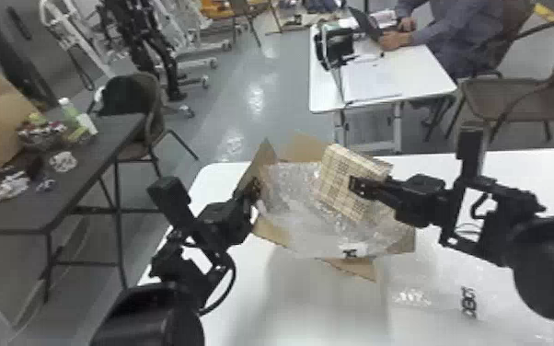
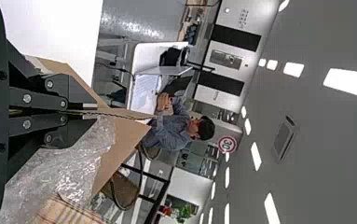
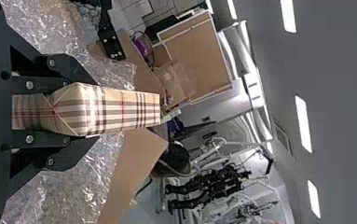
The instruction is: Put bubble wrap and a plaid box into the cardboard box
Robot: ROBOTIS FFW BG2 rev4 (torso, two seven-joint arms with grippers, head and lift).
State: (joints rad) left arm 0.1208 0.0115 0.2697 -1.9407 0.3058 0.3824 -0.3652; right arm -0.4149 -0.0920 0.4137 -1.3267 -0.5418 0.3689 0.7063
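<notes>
One plaid box point(image 1: 336, 177) — one carton point(image 1: 301, 147)

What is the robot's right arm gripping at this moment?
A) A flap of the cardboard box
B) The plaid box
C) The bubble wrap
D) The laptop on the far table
B: the right gripper has one jaw on each side of the plaid box, pinching it between them.
</notes>
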